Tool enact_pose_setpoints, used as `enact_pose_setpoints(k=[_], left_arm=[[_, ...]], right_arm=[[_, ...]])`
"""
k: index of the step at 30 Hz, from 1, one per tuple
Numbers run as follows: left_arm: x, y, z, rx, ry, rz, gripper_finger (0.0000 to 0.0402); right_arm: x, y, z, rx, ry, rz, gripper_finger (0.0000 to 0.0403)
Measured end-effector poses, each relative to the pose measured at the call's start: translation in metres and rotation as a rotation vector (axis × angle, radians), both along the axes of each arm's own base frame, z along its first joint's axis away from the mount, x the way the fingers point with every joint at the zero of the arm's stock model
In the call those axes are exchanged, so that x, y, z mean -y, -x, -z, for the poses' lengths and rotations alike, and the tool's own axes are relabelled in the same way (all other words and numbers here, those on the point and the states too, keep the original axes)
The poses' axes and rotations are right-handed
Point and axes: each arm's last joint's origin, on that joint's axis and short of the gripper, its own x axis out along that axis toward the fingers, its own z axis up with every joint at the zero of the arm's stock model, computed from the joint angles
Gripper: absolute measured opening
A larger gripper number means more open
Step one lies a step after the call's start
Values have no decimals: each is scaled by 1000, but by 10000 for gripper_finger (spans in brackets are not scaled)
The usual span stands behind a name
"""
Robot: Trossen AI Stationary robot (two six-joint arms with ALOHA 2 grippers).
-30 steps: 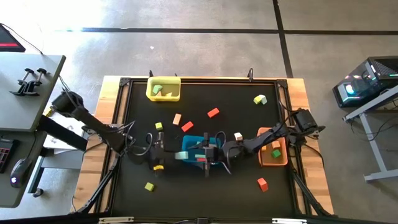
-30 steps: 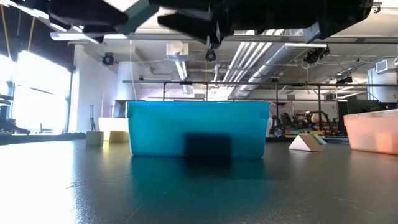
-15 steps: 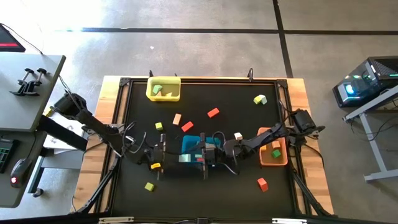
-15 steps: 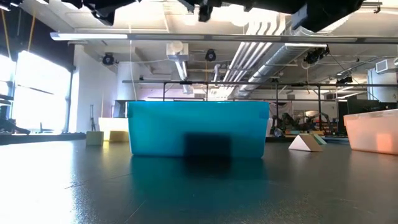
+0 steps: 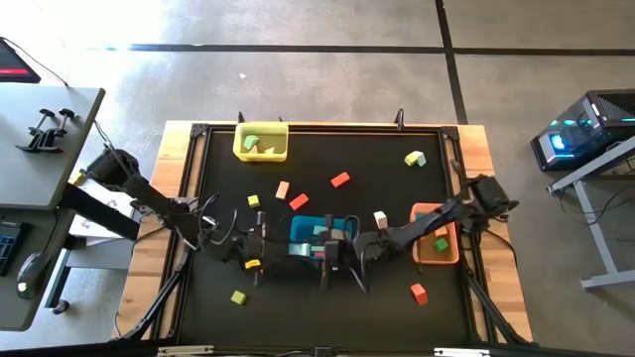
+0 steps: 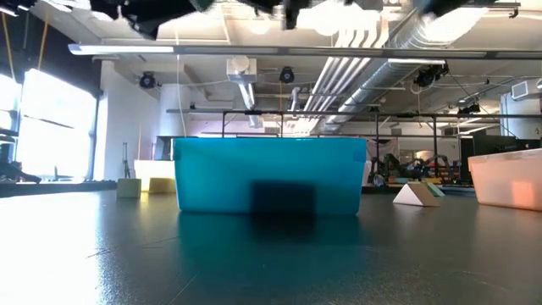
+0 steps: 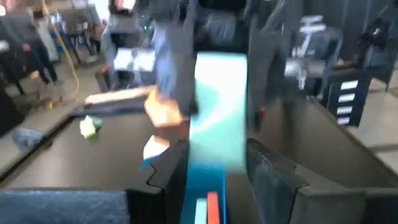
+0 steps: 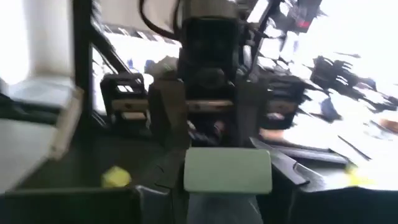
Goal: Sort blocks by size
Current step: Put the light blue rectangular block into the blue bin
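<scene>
I've got the left gripper (image 7: 214, 168) clamped on a pale green block (image 7: 219, 112) over the blue tray (image 5: 319, 236), probably handing it to the right gripper (image 8: 227, 180), which grips it too.

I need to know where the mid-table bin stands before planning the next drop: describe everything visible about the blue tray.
The blue tray is a rectangular open-topped bin of teal, slightly see-through plastic with straight walls. It stands upright, flat on the black table, near the table's middle toward the front edge. A dark shape shows through its front wall, something inside that cannot be identified. From above, the right gripper and the left gripper partly cover it. Whether either touches it cannot be told.
</scene>
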Motion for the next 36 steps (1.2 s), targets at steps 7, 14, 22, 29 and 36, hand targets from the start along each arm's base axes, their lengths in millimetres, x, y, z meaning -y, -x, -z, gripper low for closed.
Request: enact_pose_setpoints(k=[7,14,22,29,36], left_arm=[[-7,-1,11,-94,22,-35,167],[-12,3,20,-180,7,-120,166],[-20,14,19,-245,15,-200,165],[-21,15,20,-259,5,-203,165],[-21,16,22,-273,1,-204,165]], right_arm=[[-23,37,-28,-93,62,231,128],[-30,62,-31,-217,35,302,128],[9,34,17,-433,-154,302,128],[41,-3,57,-447,-261,203,128],[44,0,65,-520,-289,225,186]])
